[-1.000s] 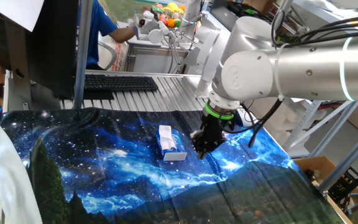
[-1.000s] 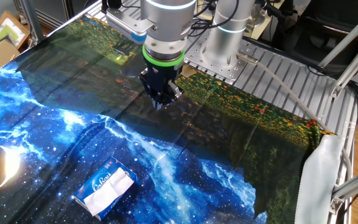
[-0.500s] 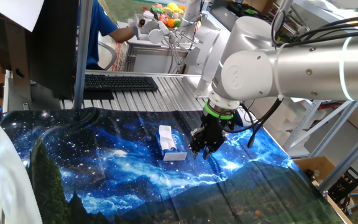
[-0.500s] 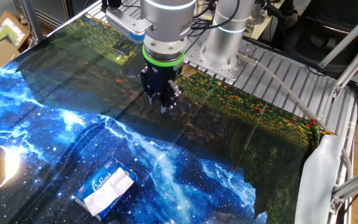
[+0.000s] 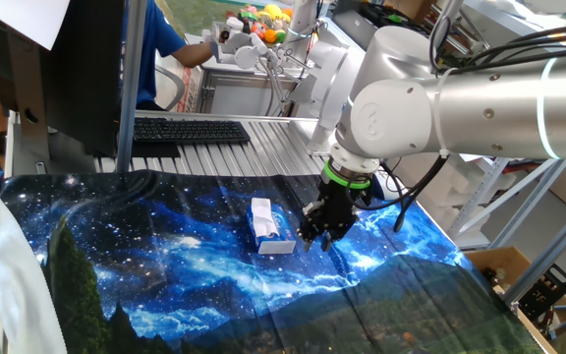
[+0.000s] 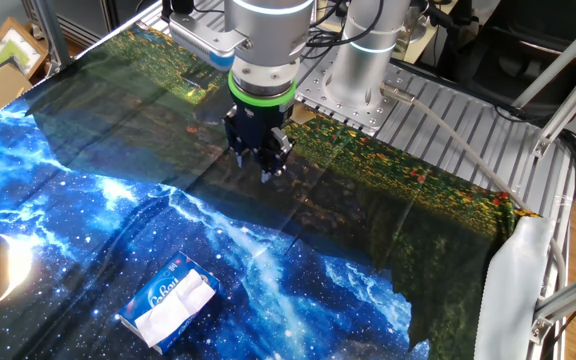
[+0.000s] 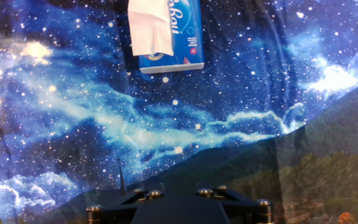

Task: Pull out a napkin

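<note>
Hand view puts the napkin (image 7: 150, 26) at our twelve o'clock, a little left, lying lengthwise on the tissue pack (image 7: 178, 38), pointing away from us. Our gripper (image 6: 264, 168) hangs partly spread, empty, well apart.

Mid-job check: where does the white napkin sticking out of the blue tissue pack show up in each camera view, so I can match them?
One fixed view: the napkin lies centre frame, just left of the gripper.
The other fixed view: bottom left, on the pack, well below the gripper.
Hand view: top edge, left of centre, hanging over the pack.
Shared landmark: the blue galaxy-print cloth under it.
</note>
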Controlling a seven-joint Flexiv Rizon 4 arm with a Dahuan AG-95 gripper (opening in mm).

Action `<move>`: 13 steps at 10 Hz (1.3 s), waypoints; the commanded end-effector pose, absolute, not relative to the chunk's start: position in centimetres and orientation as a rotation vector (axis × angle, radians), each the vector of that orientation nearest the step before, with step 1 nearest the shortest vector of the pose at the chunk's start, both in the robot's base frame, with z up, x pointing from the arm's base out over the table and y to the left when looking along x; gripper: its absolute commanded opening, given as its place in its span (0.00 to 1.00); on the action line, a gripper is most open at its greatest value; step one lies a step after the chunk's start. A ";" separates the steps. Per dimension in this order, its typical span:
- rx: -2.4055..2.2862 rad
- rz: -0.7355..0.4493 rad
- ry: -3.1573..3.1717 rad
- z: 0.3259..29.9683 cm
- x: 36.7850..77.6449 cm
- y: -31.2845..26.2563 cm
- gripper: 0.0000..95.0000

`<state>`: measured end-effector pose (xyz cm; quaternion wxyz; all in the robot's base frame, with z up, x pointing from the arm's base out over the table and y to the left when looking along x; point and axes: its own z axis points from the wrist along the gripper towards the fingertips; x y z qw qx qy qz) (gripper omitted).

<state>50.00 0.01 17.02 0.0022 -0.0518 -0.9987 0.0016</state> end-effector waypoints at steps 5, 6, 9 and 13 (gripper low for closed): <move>-0.154 0.004 -3.135 17.0 50.0 0.0 0.00; -0.153 0.006 -3.134 17.0 50.0 0.0 0.00; -0.167 0.008 -3.134 17.0 50.0 0.0 0.60; -0.183 0.008 -3.133 17.0 50.0 0.0 1.00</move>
